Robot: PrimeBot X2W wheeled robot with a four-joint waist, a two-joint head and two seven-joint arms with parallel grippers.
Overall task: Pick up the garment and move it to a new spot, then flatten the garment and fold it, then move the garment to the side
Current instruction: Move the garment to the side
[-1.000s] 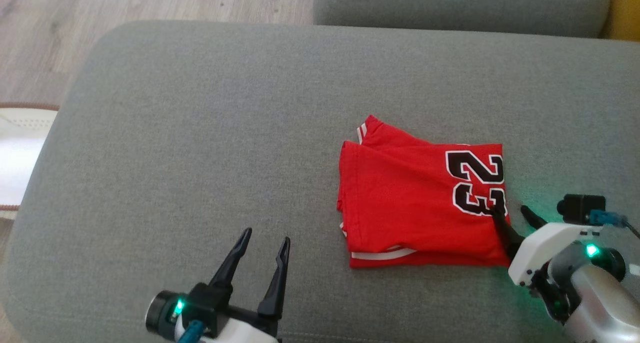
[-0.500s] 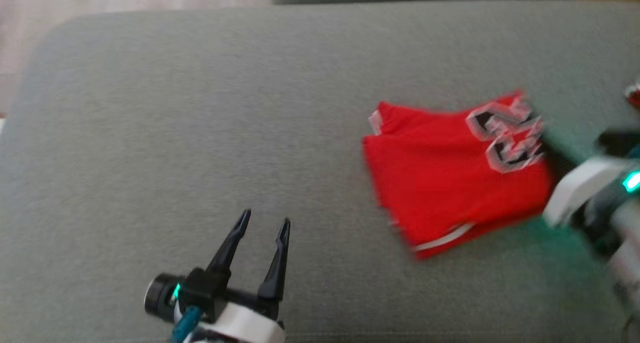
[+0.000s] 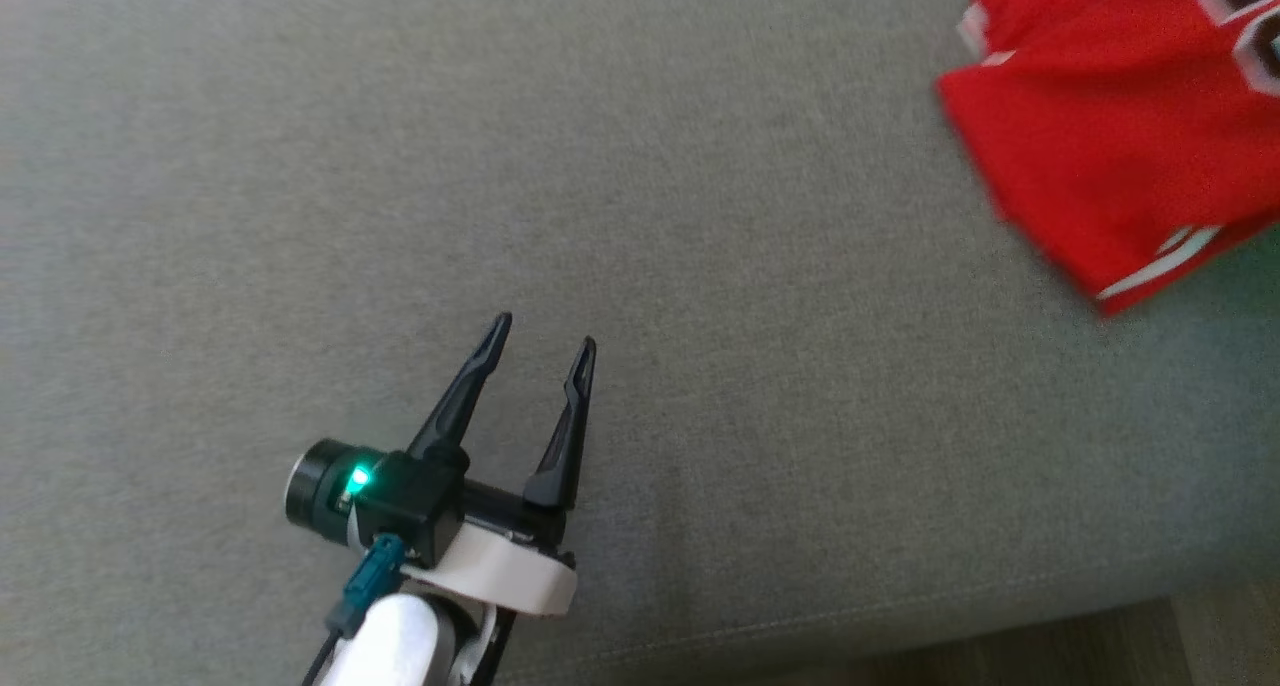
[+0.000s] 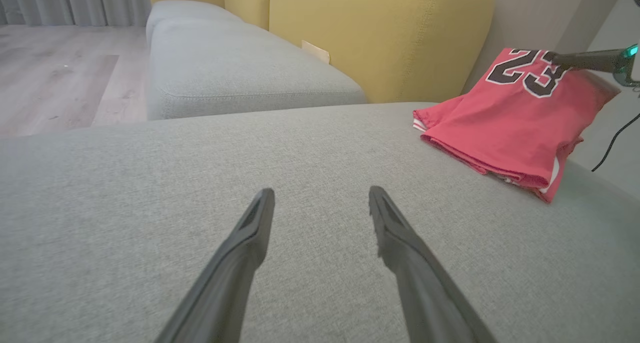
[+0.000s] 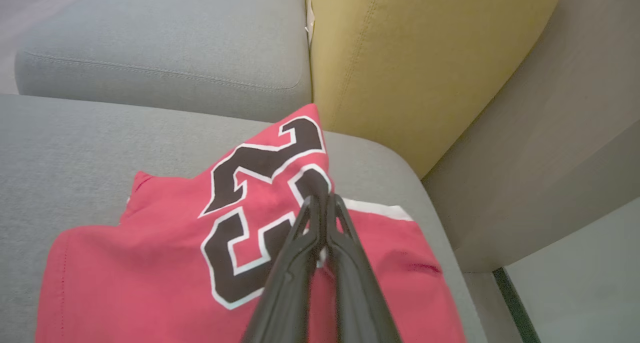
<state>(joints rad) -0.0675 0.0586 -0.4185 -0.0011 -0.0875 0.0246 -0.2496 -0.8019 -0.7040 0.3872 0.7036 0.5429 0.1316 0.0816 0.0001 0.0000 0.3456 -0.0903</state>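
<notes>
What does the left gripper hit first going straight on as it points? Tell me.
Most likely the grey sofa cushion itself: the open left gripper points slightly downward at bare fabric ahead. The red 23 jersey lies off to its right, outside that line; depth is uncertain.

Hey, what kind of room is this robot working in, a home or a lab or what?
Most likely a home living room. The red jersey is held up by the right gripper over a grey sofa seat with a yellow back cushion behind it, and a wooden floor with curtains shows beyond.
</notes>
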